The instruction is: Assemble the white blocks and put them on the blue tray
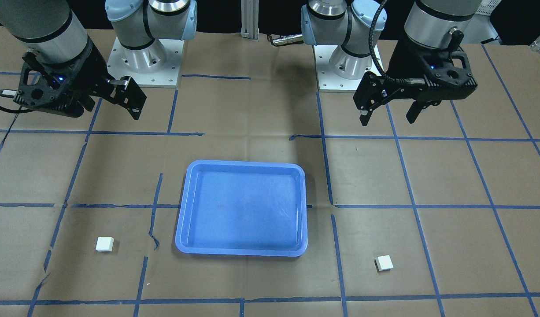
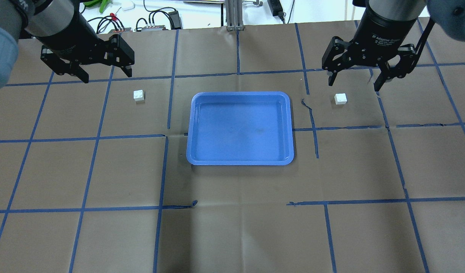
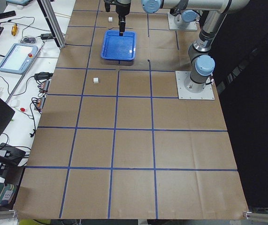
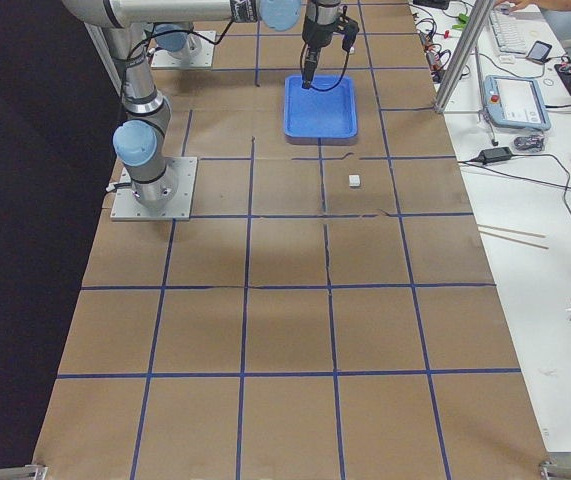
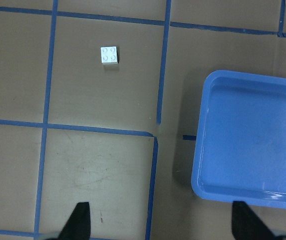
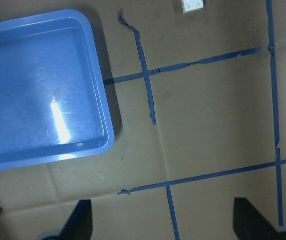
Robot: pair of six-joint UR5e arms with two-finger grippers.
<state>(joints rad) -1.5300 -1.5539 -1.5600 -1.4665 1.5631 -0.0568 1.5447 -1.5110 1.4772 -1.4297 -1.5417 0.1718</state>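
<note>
The blue tray lies at the table's middle with nothing in it. One white block lies studs-up to its left, and the other white block lies to its right. My left gripper is open and empty, raised above the table just behind the left block. My right gripper is open and empty, raised just behind the right block. The left wrist view shows the left block and the tray's rim. The right wrist view shows the right block at the top edge and the tray's rim.
Brown paper with a blue tape grid covers the table. The two arm bases stand at the robot's side. A bench with cables and a teach pendant runs along the far edge.
</note>
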